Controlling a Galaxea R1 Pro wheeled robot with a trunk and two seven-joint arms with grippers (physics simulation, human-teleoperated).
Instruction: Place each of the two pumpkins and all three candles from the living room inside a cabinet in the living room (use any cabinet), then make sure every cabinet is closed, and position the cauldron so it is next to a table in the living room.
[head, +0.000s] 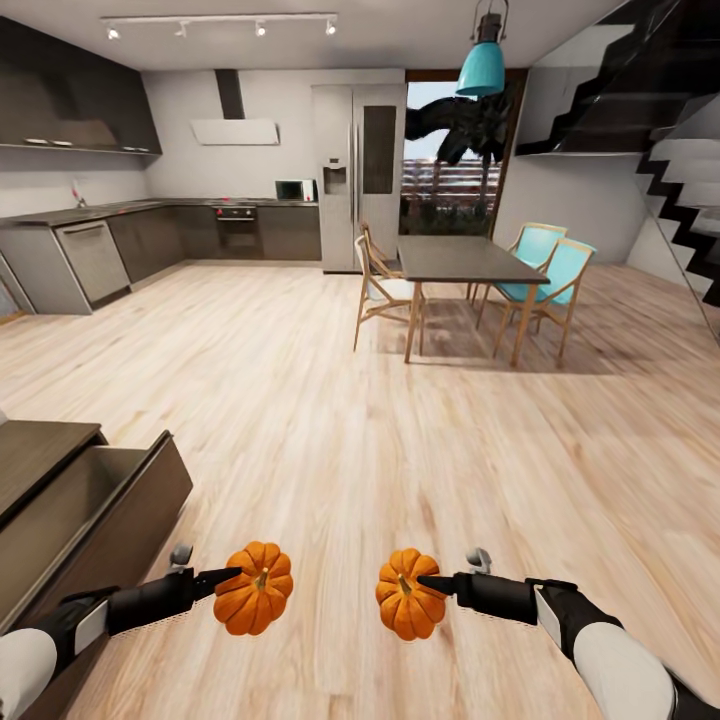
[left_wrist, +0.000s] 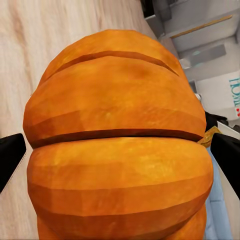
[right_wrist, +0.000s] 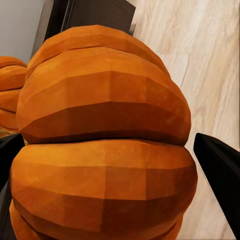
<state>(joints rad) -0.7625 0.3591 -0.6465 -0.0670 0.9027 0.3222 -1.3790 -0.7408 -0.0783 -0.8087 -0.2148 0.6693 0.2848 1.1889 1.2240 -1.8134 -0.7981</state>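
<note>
Two small orange ribbed pumpkins hang above the wooden floor in the head view. My left gripper (head: 232, 580) is shut on the left pumpkin (head: 254, 588), which looms large in the left wrist view (left_wrist: 117, 150) between the black fingers (left_wrist: 10, 157). The right pumpkin (head: 408, 593) sits in my right gripper (head: 432, 585), also shut, and appears close up in the right wrist view (right_wrist: 102, 145). The cabinet (head: 70, 520) is at the lower left, a dark-brown unit with one drawer pulled out, its grey-brown inside showing. Candles and cauldron are out of view.
A dining table (head: 462, 262) with several chairs (head: 380, 290) stands ahead on the wooden floor. Kitchen counters (head: 120, 240) and a fridge (head: 355, 175) line the far wall. A staircase (head: 670, 180) rises at the right. Open floor lies between me and the table.
</note>
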